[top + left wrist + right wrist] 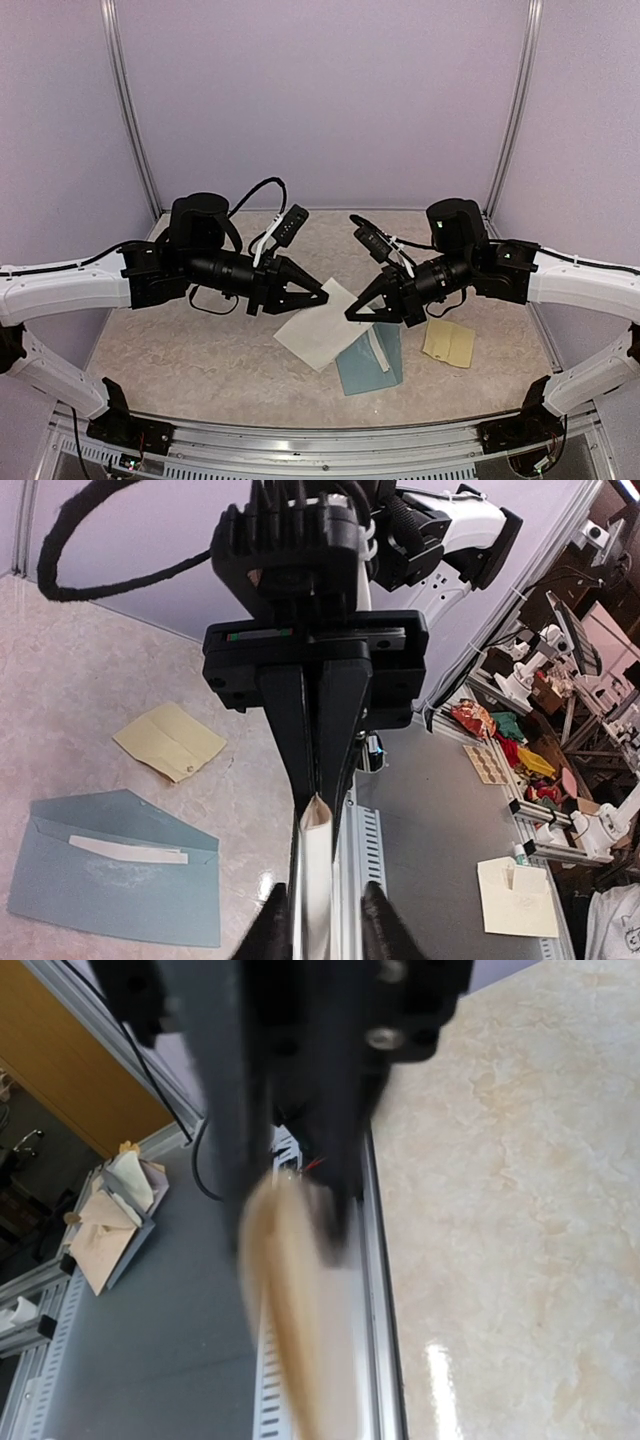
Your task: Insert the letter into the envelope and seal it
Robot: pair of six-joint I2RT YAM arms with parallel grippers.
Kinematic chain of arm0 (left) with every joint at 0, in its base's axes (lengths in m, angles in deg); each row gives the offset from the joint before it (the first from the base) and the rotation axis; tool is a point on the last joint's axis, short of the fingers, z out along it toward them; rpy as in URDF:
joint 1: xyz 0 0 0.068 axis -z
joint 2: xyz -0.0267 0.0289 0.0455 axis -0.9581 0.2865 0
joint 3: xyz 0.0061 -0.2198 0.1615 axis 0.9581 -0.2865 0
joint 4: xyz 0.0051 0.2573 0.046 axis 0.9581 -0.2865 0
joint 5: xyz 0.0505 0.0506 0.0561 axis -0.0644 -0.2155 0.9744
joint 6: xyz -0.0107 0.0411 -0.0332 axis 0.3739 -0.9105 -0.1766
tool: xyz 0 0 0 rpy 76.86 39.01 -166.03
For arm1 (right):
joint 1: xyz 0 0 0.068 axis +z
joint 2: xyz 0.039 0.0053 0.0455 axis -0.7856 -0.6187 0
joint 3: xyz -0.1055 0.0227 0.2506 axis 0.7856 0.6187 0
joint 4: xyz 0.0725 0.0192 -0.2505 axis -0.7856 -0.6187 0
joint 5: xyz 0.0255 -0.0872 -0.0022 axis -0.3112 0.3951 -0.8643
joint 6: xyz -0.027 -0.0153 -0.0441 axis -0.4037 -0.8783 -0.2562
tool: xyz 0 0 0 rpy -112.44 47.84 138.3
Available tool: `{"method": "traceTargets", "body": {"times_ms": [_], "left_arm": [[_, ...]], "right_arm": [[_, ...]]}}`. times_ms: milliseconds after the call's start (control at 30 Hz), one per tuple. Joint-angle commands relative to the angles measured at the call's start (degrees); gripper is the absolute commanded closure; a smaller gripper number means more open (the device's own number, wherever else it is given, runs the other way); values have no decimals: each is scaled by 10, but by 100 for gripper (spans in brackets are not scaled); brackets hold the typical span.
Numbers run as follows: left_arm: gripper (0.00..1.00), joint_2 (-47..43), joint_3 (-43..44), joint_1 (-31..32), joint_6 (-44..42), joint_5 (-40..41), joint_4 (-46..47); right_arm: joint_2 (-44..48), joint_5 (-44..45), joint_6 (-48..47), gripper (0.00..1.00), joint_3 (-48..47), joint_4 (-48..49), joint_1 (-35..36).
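The white letter (322, 330) is in the air between both grippers, above the table's middle. My left gripper (322, 297) is slightly open around its left upper edge. In the left wrist view the letter (318, 880) runs edge-on and bowed between my left fingers (275, 930). My right gripper (352, 312) is shut on the opposite edge, and shows in the left wrist view (318, 775) with its jaws pressed together on the paper. The teal-blue envelope (370, 362) lies flat on the table below, flap open (110, 870). The right wrist view is blurred, with the letter (290, 1310) a tan streak.
A yellow-tan sticker sheet (448, 343) lies right of the envelope, also in the left wrist view (170, 740). The table's metal front rail (320, 440) runs just beyond the envelope's near edge. Purple walls enclose the back and sides.
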Motion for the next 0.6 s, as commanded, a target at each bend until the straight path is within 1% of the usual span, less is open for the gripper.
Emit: {"method": "traceTargets", "body": {"times_ms": [0,33,67,100,133,167,200,233,333,400,433,467,533,567], "left_arm": [[54,13,23,2,-3,-6,12],[50,15,25,2,-3,-9,12],[48,16,28,2,-3,-10,13],[48,19,31,2,-3,-10,13],[54,20,33,2,-3,-11,14],[75,21,34,2,-3,-10,15],[98,23,35,2,-3,-9,17],[100,22,35,2,-4,-9,18],[99,24,38,2,-4,-10,19],[65,27,41,1,-2,-10,17],[61,29,44,0,-2,-12,17],[54,31,47,0,-2,-13,17],[53,35,52,0,-3,-16,17],[59,37,54,0,-3,-16,17]], "right_arm": [[-4,-8,-4,100,-2,8,3],[-4,-8,-4,100,-2,8,3],[-4,-8,-4,100,-2,8,3],[-4,-8,-5,100,-3,9,3],[-5,-8,-4,100,-3,9,3],[-5,-9,-4,100,-2,9,4],[-6,-8,-4,100,-3,9,4],[-6,-8,-5,100,-2,9,4],[-6,-8,-4,100,-1,9,4],[-6,-8,-5,100,1,9,4],[-7,-9,-5,100,2,10,4],[-7,-9,-5,100,2,10,4],[-7,-9,-5,100,2,11,4],[-8,-9,-5,100,2,11,4]]}}
